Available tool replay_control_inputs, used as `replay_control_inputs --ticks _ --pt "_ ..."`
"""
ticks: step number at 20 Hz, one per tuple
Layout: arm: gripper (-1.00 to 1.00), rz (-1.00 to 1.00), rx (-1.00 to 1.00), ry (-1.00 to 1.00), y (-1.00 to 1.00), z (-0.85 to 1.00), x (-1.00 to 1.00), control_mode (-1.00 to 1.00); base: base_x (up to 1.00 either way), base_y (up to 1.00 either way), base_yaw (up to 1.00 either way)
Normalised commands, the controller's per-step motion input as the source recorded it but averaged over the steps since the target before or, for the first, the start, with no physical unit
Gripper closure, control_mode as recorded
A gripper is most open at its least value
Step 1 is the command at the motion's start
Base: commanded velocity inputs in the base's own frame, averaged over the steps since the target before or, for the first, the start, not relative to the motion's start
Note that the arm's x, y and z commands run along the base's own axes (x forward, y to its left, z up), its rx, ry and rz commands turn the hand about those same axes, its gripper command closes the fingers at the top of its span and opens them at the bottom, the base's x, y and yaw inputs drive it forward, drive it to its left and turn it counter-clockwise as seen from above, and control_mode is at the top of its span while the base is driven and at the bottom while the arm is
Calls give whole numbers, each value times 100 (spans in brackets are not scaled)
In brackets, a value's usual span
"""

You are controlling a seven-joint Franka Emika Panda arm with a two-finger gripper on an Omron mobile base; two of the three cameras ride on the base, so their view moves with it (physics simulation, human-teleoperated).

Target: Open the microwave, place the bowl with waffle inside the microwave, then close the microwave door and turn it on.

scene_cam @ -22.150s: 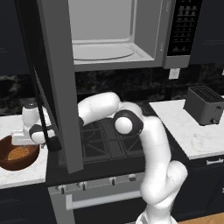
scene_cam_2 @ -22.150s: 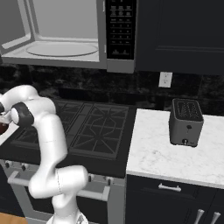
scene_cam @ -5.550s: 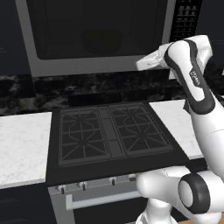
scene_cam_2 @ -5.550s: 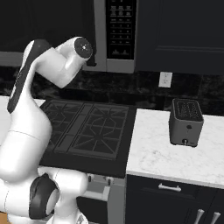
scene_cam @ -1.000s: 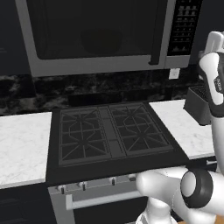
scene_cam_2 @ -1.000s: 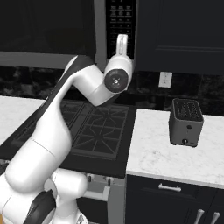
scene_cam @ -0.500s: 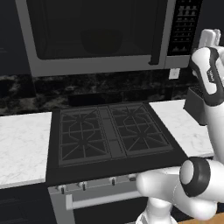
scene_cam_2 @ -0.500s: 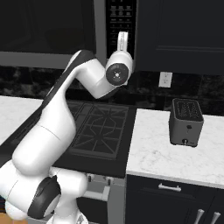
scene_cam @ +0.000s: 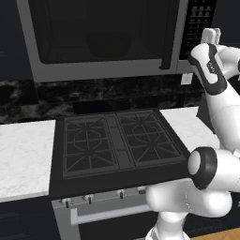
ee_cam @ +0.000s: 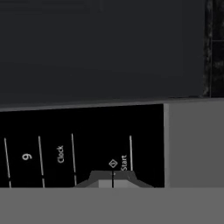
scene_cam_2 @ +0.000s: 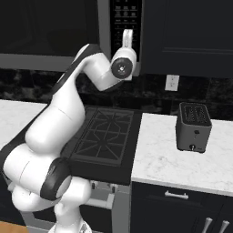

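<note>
The microwave (scene_cam: 108,40) spans the top of the left base view, from the upper left to right of centre, hung above the stove (scene_cam: 117,145) that takes the middle of the frame. Its microwave door (scene_cam: 101,37) lies flat against the body, so the dark glass front is shut, and the black bar handle (scene_cam: 168,35) stands upright at the door's right edge. A faint rounded shape shows behind the glass near the upper centre; it may be the bowl, but the glass is too dark to tell, and the waffle cannot be made out.

The white arm (scene_cam_2: 68,118) rises from the lower left of the right base view and bends up to the top centre, where the hand is raised against the button panel (scene_cam_2: 126,16). It is lifted so high because the panel sits on the right side of the microwave, well above the stove. The toaster (scene_cam_2: 194,126) stands on the marble counter (scene_cam_2: 182,159) at centre right, well apart from the arm and no part of the work.

In the hand view, the gripper (ee_cam: 113,180) sits at bottom centre with its two tips pressed together into one blunt point, holding nothing. That suits pushing a single small key. The tips lie just under the Start key (ee_cam: 119,163) in the lower middle of the frame, with Clock and 9 further left. With the door shut, the last step, turning it on, appears to be in hand.
</note>
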Motion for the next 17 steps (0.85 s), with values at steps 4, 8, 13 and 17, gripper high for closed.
replay_control_inputs --ticks 4,8,13,17 --pt "100 0 0 0 0 -2 62 -100 0 0 0" --pt "100 0 0 0 0 -25 66 -100 0 0 0" --pt "100 0 0 12 0 -50 97 -100 0 0 0" --pt "100 0 -3 36 3 -40 100 -100 0 0 0"
